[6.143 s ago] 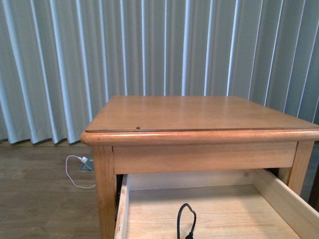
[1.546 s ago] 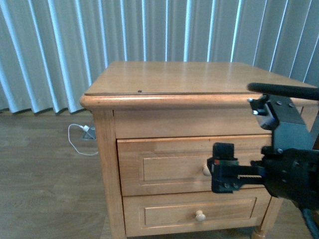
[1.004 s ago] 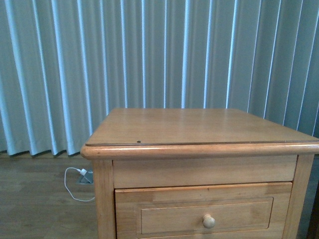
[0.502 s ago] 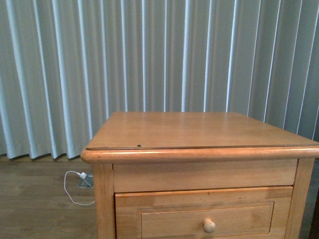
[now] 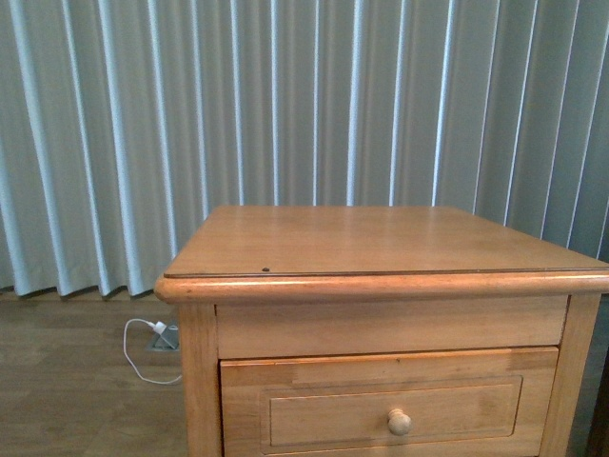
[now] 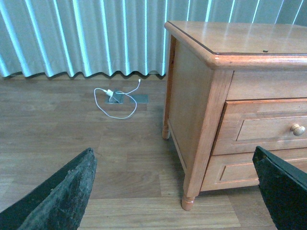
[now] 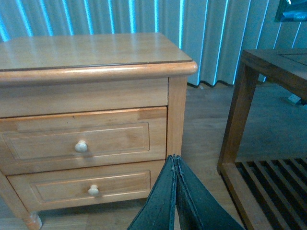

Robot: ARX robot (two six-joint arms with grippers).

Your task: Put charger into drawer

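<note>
Though no arm shows in front view, drawer (image 5: 390, 411) sits flush; charger unseen, presumably inside. Left wrist: left gripper (image 6: 172, 191) spread, empty. Right wrist: right gripper (image 7: 175, 191) pressed together, empty. Risk: cable pinched if drawer closed crooked.

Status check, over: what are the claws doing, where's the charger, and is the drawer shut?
Left claw open, empty. Right claw shut, empty. Drawer closed; charger not in sight. Nothing blocking.
</note>
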